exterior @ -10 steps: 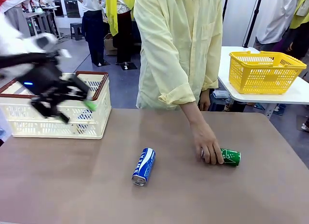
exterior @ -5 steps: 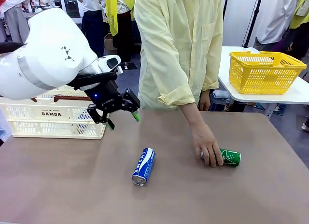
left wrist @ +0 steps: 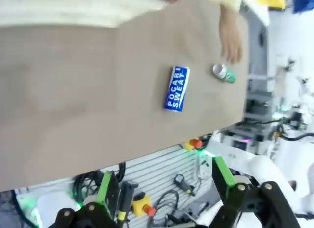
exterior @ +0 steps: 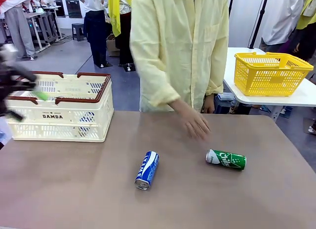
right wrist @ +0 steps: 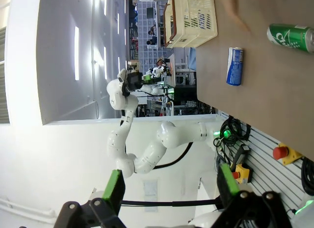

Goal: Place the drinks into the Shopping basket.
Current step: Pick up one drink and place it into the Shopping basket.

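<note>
Two drinks lie on their sides on the brown table: a blue can (exterior: 147,170) near the middle and a green can (exterior: 226,159) to its right. The person's hand (exterior: 194,125) hovers blurred above the table, clear of the green can. The cream Shopping basket (exterior: 59,113) with a dark red rim stands at the back left. My left gripper (exterior: 27,103) is a blur at the far left in front of the basket. In its wrist view the left gripper (left wrist: 164,181) stands open, high above the blue can (left wrist: 177,88) and green can (left wrist: 224,73). My right gripper (right wrist: 170,184) is open beyond the table edge, with the green can (right wrist: 290,37), blue can (right wrist: 235,66) and basket (right wrist: 191,19) far off.
A yellow mesh basket (exterior: 270,71) sits on a white side table at the back right. The person in a pale yellow shirt (exterior: 177,46) stands at the far edge of the table. Other people stand farther behind.
The person's hand let go of the green can and lifted away. My left arm swung out to the basket's right end, then back to the far left by the basket.
</note>
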